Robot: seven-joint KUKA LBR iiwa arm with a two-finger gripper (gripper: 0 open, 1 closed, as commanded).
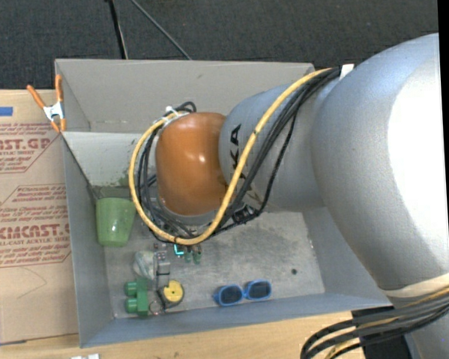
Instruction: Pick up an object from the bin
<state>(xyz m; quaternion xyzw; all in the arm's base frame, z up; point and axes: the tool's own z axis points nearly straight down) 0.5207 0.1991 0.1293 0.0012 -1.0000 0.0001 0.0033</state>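
My gripper (162, 270) reaches down under the arm's orange cover, into the front left part of the bin. Just below it lies a small yellow round thing (173, 292) with a dark centre. A green blocky toy (138, 298) sits to the left of that, against the front wall. A pale, see-through scrap (145, 262) lies right beside the gripper on its left. Nothing shows between the gripper's parts.
A light green cup (111, 221) lies on its side by the left wall. A pair of blue goggles (242, 293) rests near the front wall, right of the gripper. The arm and its yellow cables cover the middle and right of the bin.
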